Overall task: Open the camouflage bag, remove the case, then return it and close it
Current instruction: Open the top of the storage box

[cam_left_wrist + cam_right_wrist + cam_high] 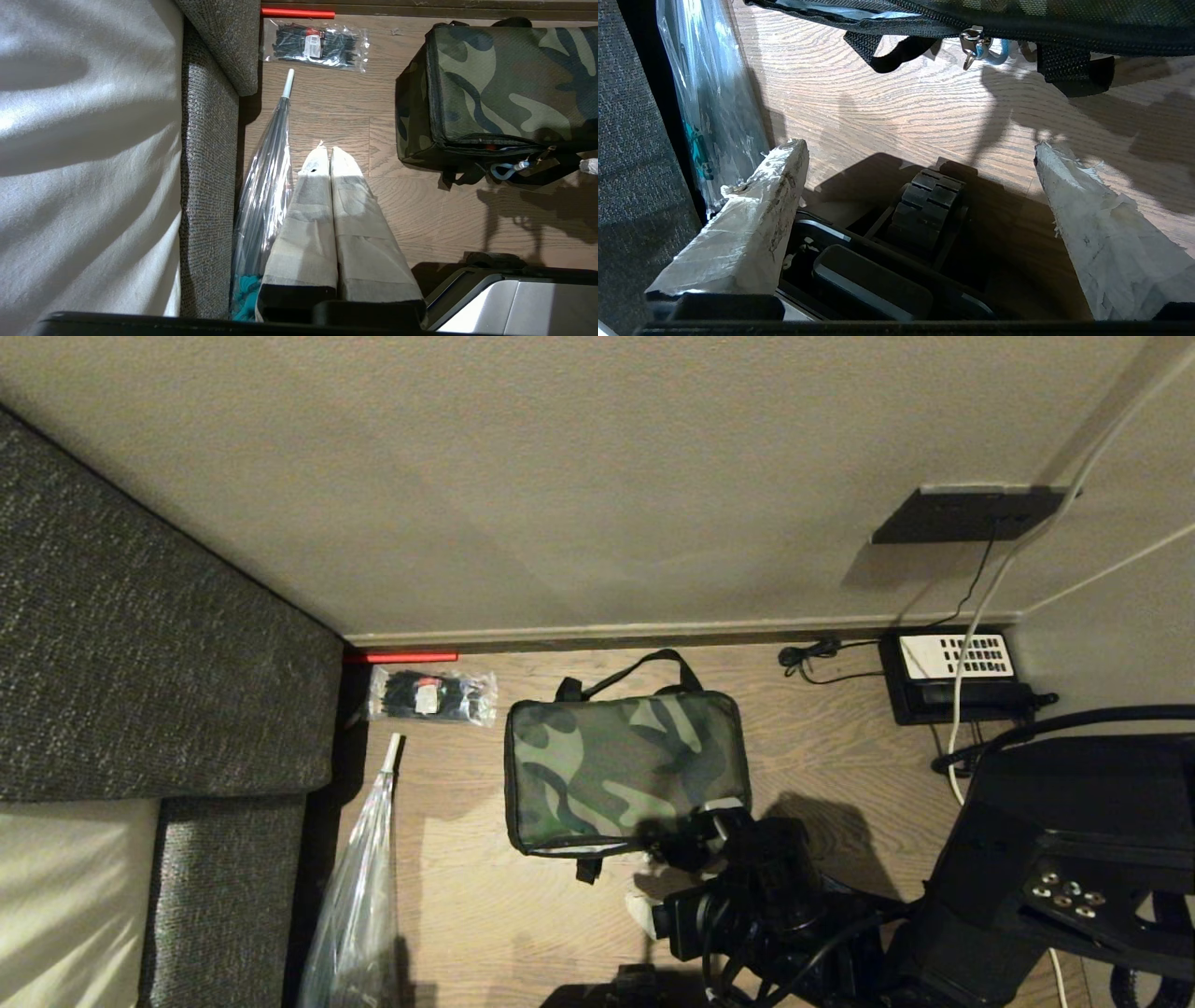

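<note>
Grey woven upholstery: a sofa fills the far left of the head view, with a pale cushion below it.
Left tool: seen only in its own wrist view; the two tape-wrapped fingers are pressed together, closed on nothing, hanging above the wooden floor beside the sofa edge.
Clear plastic item: a long transparent folded umbrella lies along the sofa base, white tip pointing toward the wall.
Packet of black ties: flat on the floor near the skirting, just past the umbrella tip, left of the bag. A short red bar lies against the skirting above it.
Camouflage bag: sits on the floor at centre, camouflage top facing up, strap handle arching toward the wall. Lid is down; in the left wrist view a thin red line shows along the near seam. Zipper pull with a blue loop hangs at the near edge.
Case: not visible in any view.
Right tool: at the bag's near right corner, low over the floor. In its wrist view the taped fingers are spread wide apart, gripping nothing, with the bag's near edge just ahead.
Telephone: black with white keypad, on the floor by the wall, far right, well apart from the bag.
Wall outlet plate: dark, above the telephone, cables running down.
</note>
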